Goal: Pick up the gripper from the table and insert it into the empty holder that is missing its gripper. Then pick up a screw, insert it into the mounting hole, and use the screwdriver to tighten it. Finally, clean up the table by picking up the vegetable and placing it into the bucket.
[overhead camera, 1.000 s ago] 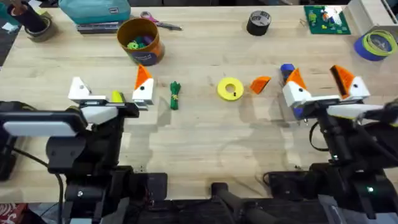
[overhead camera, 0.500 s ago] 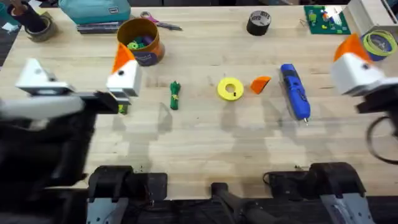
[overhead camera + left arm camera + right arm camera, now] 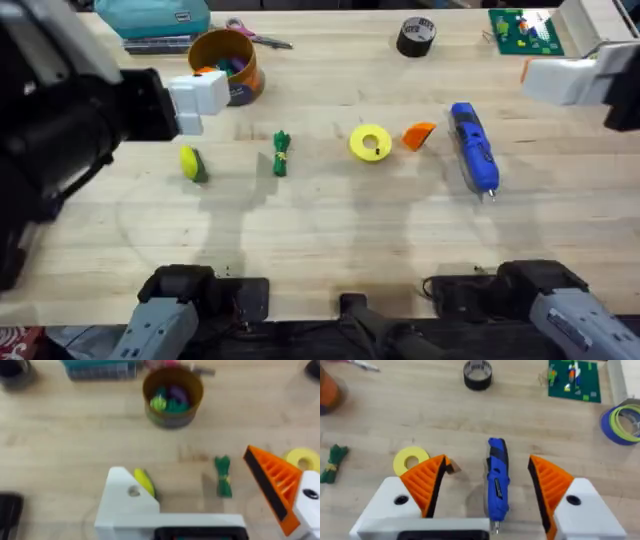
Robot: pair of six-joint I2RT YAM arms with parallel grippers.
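Butcher-block wood makes up the table [image 3: 330, 230], with the task's things strung in a row across its middle. From left to right lie a small yellow piece [image 3: 189, 162], the green vegetable [image 3: 281, 153], a yellow flat ring [image 3: 371, 142], the loose orange gripper [image 3: 419, 134] just right of the ring, and the blue screwdriver [image 3: 474, 147], its metal bit toward the near edge. On the far left stands the bucket [image 3: 226, 64] with small coloured toys inside; a black tape roll [image 3: 416, 37] sits far right of centre.

Left gripper [image 3: 210, 495] is raised over the left side with jaws spread and nothing held — one finger is a bare white holder [image 3: 126, 502], the other carries an orange pad. Right gripper [image 3: 487, 487] hangs above the screwdriver, both orange-padded fingers parted wide and straddling it without touching.
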